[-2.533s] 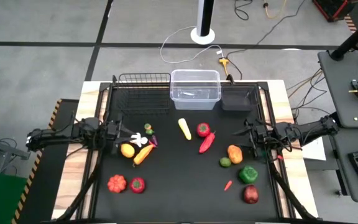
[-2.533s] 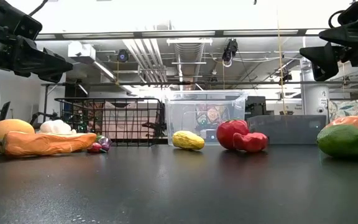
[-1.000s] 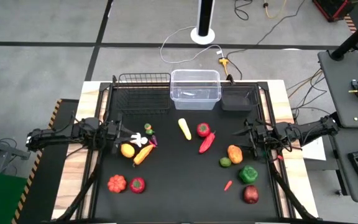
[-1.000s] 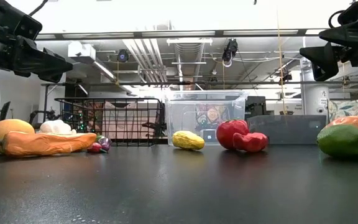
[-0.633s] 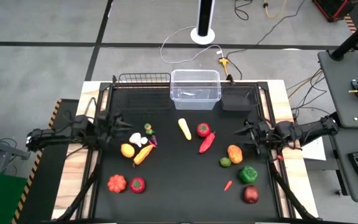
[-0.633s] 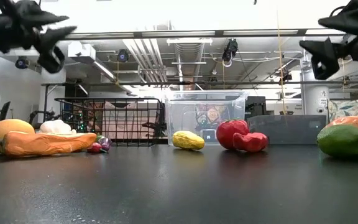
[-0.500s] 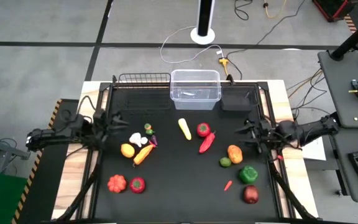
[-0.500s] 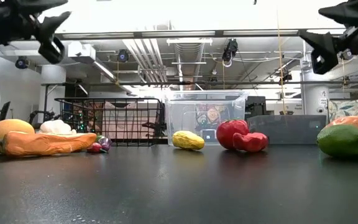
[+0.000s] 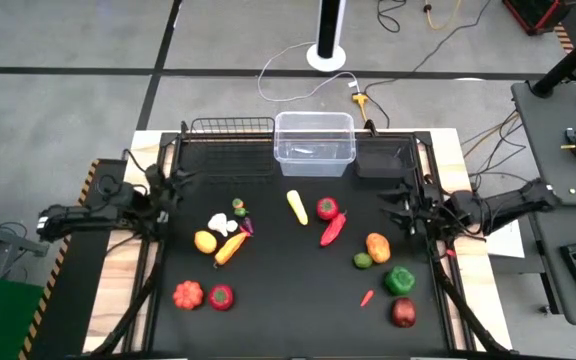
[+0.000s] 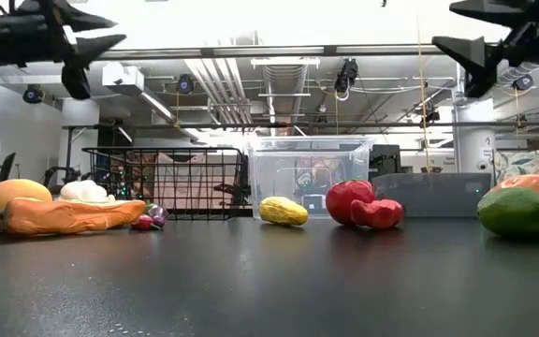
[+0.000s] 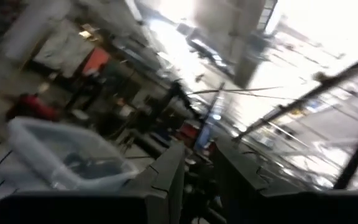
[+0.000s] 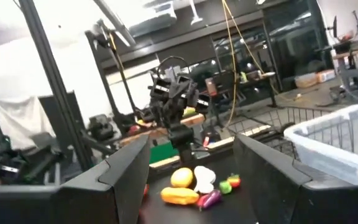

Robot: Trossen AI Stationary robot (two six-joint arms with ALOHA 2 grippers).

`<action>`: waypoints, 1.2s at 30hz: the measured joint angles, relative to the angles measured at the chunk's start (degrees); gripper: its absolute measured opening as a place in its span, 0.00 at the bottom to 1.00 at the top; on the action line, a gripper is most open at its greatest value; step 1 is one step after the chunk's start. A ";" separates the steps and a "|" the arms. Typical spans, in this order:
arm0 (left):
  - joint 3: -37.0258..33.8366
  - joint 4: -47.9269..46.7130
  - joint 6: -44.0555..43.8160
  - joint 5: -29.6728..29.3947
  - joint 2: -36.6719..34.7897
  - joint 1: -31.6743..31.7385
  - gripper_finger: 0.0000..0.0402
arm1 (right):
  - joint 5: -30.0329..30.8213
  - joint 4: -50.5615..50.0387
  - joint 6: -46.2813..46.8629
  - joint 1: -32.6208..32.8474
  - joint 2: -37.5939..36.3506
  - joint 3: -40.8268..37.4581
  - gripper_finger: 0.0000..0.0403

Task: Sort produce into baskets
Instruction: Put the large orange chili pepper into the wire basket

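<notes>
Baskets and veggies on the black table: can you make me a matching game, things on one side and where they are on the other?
Things:
1. black wire basket
2. clear plastic bin
3. low dark tray
4. green toy pepper

Places:
A. middle of the back row
B. near the right arm, among loose produce
C. back row, left end
D. back row, right end

Pairs: 1-C, 2-A, 3-D, 4-B
</notes>
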 joint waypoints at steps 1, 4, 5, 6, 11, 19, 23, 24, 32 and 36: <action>0.00 0.05 -0.85 -0.04 1.11 0.00 0.17 | 0.03 0.04 -1.02 0.00 1.72 1.30 0.56; 0.00 0.10 -2.97 -0.05 4.06 -0.01 0.17 | 1.01 -0.07 -3.72 0.00 7.29 5.82 0.56; -0.01 0.24 -4.02 -0.08 5.11 0.00 0.17 | 1.06 -0.19 -4.41 -0.07 9.21 7.32 0.56; -0.01 0.24 -5.50 -0.08 6.14 0.00 0.17 | 1.10 -0.61 -5.17 -0.09 11.07 8.80 0.56; 0.35 1.52 -7.49 3.19 10.84 -0.09 0.17 | 1.79 -6.56 -6.26 -0.09 19.56 16.40 0.56; 10.72 -7.99 -8.42 11.20 20.58 -2.06 0.17 | 6.92 -15.10 -2.62 -0.11 27.41 24.29 0.56; 19.18 -23.83 -7.17 9.13 26.31 -5.71 0.17 | 6.93 -17.35 -2.44 -0.11 28.57 26.19 0.56; 21.09 -28.15 -7.69 8.18 27.73 -6.62 0.17 | 6.91 -17.65 -2.23 -0.11 28.62 26.42 0.56; 32.82 -53.76 -22.86 5.78 41.12 -18.38 0.17 | 6.91 -18.54 -1.05 -0.11 28.55 27.10 0.56; 38.84 -57.78 -27.92 4.65 49.92 -23.38 0.17 | 6.91 -18.84 -1.05 -0.11 29.18 27.08 0.56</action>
